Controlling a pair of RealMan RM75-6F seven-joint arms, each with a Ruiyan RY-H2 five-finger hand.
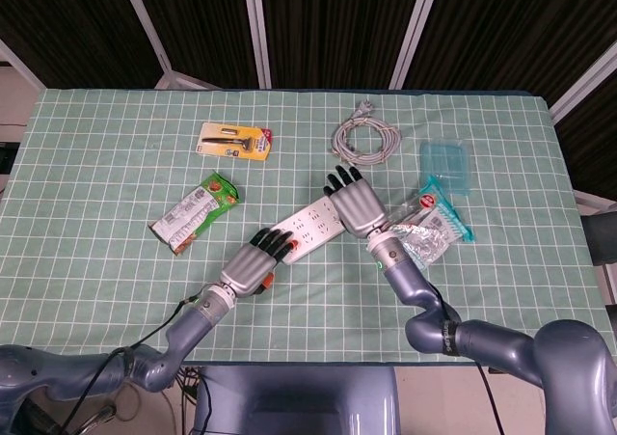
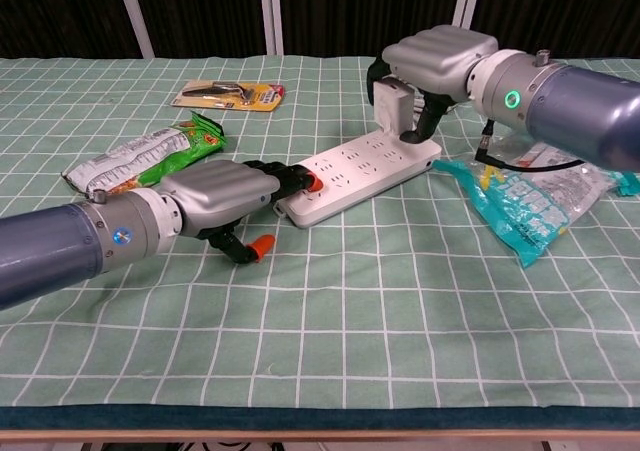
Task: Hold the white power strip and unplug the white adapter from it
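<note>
The white power strip (image 2: 352, 174) (image 1: 310, 227) lies diagonally on the green checked cloth. My left hand (image 2: 222, 197) (image 1: 254, 263) rests on its near end, with the fingertips pressing down. My right hand (image 2: 428, 63) (image 1: 354, 201) grips the white adapter (image 2: 393, 109), which hangs clear above the strip's far end, out of the sockets. In the head view the right hand hides the adapter.
A green snack bag (image 1: 194, 211) lies left of the strip. A yellow carded tool (image 1: 234, 142) lies at the back, a coiled grey cable (image 1: 364, 139) behind the right hand. A teal foil packet (image 1: 431, 227) and a clear blue lid (image 1: 445, 162) lie at right.
</note>
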